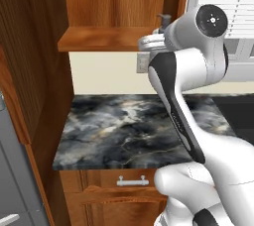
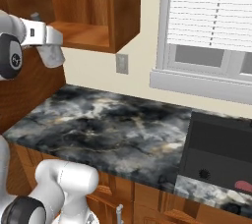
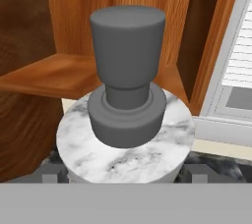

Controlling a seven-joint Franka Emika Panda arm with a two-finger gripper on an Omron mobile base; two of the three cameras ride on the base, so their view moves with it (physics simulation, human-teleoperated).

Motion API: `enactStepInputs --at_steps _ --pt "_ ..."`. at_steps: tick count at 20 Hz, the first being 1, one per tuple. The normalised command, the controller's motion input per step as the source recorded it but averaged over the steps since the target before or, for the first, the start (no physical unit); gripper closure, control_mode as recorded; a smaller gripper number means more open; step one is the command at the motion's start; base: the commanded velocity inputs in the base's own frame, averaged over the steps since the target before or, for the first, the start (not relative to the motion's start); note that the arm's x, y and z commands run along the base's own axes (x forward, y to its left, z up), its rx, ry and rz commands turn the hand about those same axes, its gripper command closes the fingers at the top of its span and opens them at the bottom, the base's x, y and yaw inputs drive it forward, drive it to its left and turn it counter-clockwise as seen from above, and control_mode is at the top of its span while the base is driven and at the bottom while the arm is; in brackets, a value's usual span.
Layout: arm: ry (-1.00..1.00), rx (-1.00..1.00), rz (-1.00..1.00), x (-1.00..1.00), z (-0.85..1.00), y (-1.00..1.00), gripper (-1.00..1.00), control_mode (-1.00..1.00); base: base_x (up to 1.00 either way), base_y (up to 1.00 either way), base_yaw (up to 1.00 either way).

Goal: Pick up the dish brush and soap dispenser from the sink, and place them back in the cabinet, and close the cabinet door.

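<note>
The soap dispenser (image 3: 125, 120) sits between the jaws, which stand wide and are clamped on its white marbled body, its dark grey pump top rising in the middle of the hand view; it is carried in the air just in front of the cabinet (image 1: 114, 7), near the front edge of the cabinet's wooden shelf floor and well above the tabletop (image 1: 139, 126). The step in hand looks like the carry of the bottle to the shelf; the next move would call for pushing it further into the cabinet, lowering it upright onto the shelf, then letting go. The dish brush (image 2: 243, 185) appears as a reddish-pink head at the edge of the right base view, down in the sink (image 2: 216, 149), far to the right of the cabinet; its handle is cut off. The gripper (image 2: 49, 46) is partly hidden by the arm, and the dispenser's base shows below the gripper
</note>
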Motion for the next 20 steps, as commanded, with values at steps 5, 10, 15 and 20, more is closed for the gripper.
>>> enactStepInputs --at_steps 5,10,15,20 --pt "-0.04 0.0 0.0 0.31 0.0 0.0 1.0 -1.0 0.0 0.0 0.0" --pt "0.0 0.0 0.0 0.36 0.09 0.0 1.0 -1.0 0.0 0.0 0.0" --pt "0.0 0.0 0.0 0.35 0.12 0.0 1.0 -1.0 0.0 0.0 0.0" --pt "0.0 0.0 0.0 0.37 0.11 0.0 1.0 -1.0 0.0 0.0 0.0"
